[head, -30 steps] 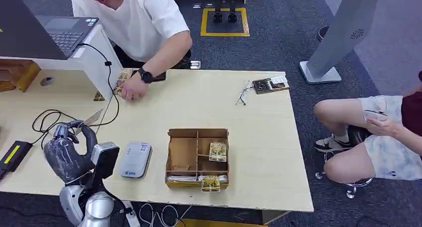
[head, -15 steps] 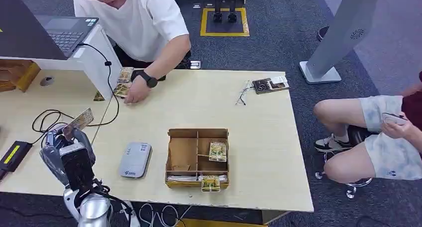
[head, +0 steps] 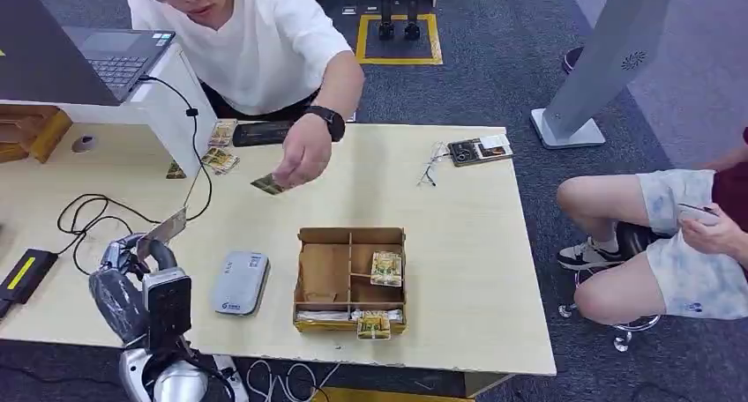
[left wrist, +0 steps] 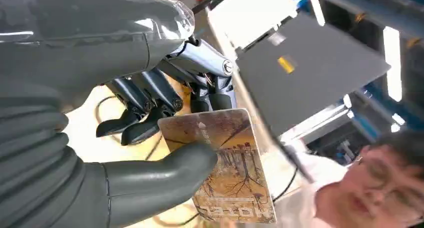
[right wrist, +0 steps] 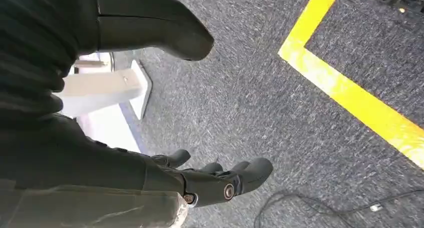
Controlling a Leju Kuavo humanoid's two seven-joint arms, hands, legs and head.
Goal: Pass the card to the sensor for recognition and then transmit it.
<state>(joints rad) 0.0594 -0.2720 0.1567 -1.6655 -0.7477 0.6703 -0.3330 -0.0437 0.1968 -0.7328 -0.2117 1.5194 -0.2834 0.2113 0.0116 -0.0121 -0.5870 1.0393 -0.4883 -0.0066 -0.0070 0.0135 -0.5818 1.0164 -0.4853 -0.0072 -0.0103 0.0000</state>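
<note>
1. My left hand (head: 123, 283) pinches card (left wrist: 220, 163) betw thumb and fingers, held above table (head: 459, 243), just left of grey sensor (head: 240, 282).
2. Right hand (right wrist: 210, 180) hangs loose, holding nothing.
3. Risk: thin pinch, card could slip or tilt, so sensor misreads.

Two people (head: 256, 32) (head: 679, 243) are sitting by one table (head: 459, 208). One sensor (head: 239, 282) and one divided box (head: 350, 280) are lying near. Two cards are showing raised: one (head: 162, 229) left, another (head: 267, 185) farther.
</note>
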